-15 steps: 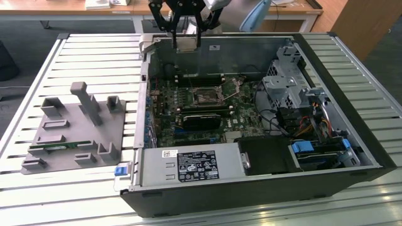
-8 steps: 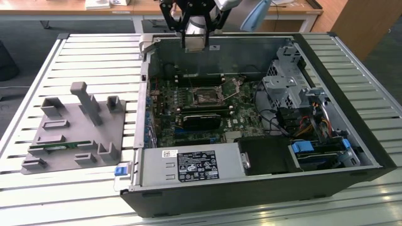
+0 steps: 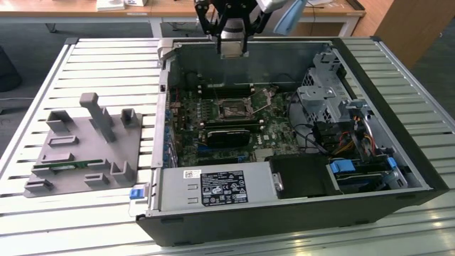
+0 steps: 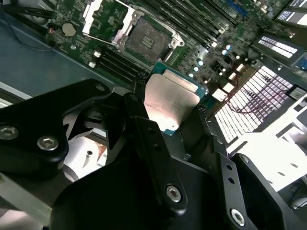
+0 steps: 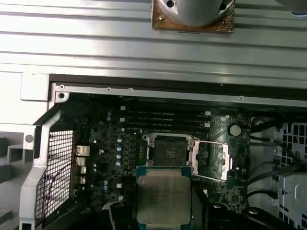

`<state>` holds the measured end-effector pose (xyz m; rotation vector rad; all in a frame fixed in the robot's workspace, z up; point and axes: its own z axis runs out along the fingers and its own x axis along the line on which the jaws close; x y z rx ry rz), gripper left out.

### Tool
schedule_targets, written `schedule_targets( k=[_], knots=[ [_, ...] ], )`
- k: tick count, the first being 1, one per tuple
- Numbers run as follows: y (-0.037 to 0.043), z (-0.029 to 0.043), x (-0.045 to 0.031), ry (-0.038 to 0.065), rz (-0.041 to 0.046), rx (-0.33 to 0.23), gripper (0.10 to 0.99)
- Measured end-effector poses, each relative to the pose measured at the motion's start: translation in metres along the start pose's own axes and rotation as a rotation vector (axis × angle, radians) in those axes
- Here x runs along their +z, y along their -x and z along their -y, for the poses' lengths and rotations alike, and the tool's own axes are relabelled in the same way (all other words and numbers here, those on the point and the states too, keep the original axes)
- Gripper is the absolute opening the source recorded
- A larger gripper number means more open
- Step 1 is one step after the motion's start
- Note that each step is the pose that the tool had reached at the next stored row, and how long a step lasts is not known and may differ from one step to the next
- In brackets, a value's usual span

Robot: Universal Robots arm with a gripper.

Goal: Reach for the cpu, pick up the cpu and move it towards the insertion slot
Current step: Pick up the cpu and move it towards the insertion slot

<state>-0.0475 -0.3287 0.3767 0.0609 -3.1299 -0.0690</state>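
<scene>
While the gripper [image 3: 231, 50] is hanging above the far wall of the open computer case [image 3: 398, 160] in the exterior view, its fingers [image 4: 144, 120] are set wide apart on the cpu [image 4: 170, 103], gripping the chip by two opposite edges so that its silver top faces out between them. Seen in both wrist views, the insertion slot [image 5: 168, 151] is lying just beyond the free edge of the cpu, lower down on the motherboard [image 5: 110, 143], with its dark centre uncovered and its silvery load plate [image 5: 213, 160] hinged open to one side of it. Being square, the chip offers no long axis, but its edges are sitting roughly parallel to the socket frame in the first wrist view, so the remaining offset looks like a sideways move as well as a descent toward the board. Around the insertion slot the memory slots [image 5: 165, 120] are running along one side and the open load plate is standing on another, while the case wall is staying well apart from it, which probably leaves fair room for the fingers.
</scene>
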Motion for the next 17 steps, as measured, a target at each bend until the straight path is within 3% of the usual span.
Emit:
schedule_targets(
  k=[9,17],
  knots=[
    [0.0257,-0.0055,0.0036,0.000,0.0001,0.000,0.537],
    [0.0259,-0.0055,0.0036,0.000,0.0000,0.000,0.537]
  ],
)
